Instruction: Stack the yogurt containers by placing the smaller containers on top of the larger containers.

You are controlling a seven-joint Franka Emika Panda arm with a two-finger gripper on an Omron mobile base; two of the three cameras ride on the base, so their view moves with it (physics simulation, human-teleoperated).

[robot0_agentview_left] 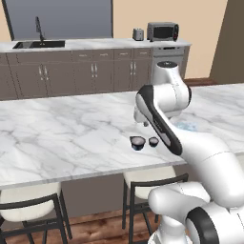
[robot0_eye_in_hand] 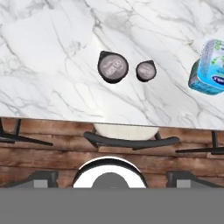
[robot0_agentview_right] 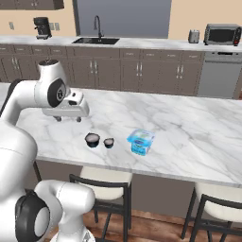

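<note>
1. Sitting side by side, apart, near the marble worktop's (robot0_agentview_left: 71, 138) front edge: wide dark round yogurt cup (robot0_eye_in_hand: 113, 66), narrower dark round cup (robot0_eye_in_hand: 145, 70).
2. Stacking not done; narrower cup remains to be lifted onto wider.
3. Jaws spread, holding nothing, raised above the worktop.
4. Blue-white tub (robot0_agentview_right: 141, 142) lies nearby.

Two yogurt containers stand upright side by side on the marble island counter, near its front edge. The larger container (robot0_eye_in_hand: 113, 66) is a squat, dark round cup with a pale grey top. The smaller container (robot0_eye_in_hand: 145, 70), of the same look but narrower, stands just beside it, apart and not touching. Neither is stacked on the other; both rest directly on the counter.
</note>
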